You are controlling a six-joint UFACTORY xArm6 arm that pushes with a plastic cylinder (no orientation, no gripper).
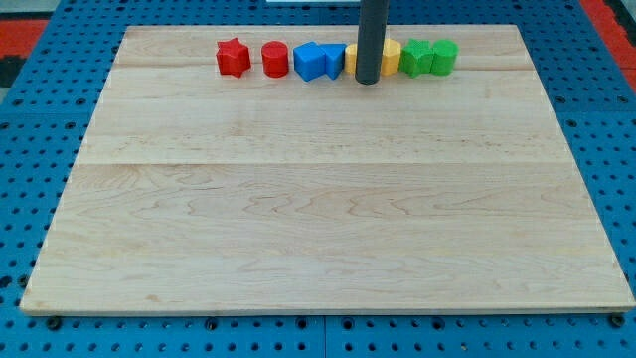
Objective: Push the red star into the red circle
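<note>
The red star (233, 57) sits near the view's top left of the wooden board (318, 199). The red circle (275, 59) stands just to its right, with a small gap between them. My tip (367, 80) is at the end of the dark rod, in front of the yellow blocks (390, 57), well to the right of the red circle. The rod hides part of the yellow blocks.
The blocks form one row along the view's top: two blue blocks (318, 60) right of the red circle, then the yellow ones, then two green blocks (429, 56). A blue pegboard (40, 119) surrounds the board.
</note>
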